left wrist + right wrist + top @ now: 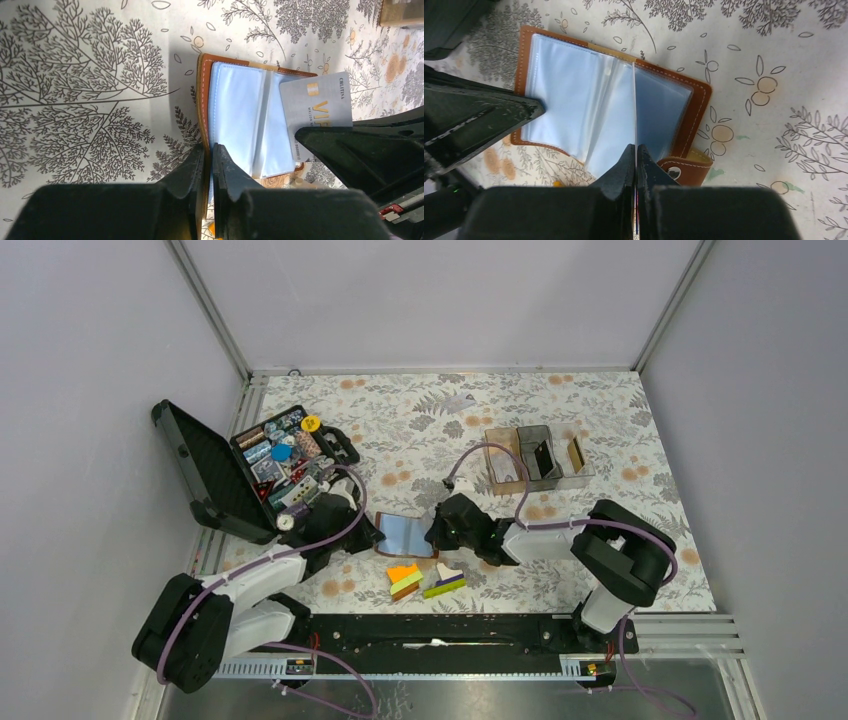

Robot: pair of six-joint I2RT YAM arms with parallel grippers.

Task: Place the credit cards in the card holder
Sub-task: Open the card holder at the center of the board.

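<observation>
While the left gripper (209, 150) pinches the left edge of the brown leather card holder (235, 110), the right gripper (635, 148) clamps a grey plastic credit card (320, 100) over it.

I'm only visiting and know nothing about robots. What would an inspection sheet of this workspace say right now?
Surface: floral tablecloth, lying flat.
Job's things: brown card holder lies open; grey card at its clear sleeves, cannot tell whether it is in a slot.
Clutter: open black case of small parts, compartment boxes, coloured blocks.
Grippers: left fingers pinch the card holder's edge; right fingers shut on the grey card.
Cables: purple cables run along both arms; one loops over the table.
Surroundings: plain grey walls, metal rails.
</observation>
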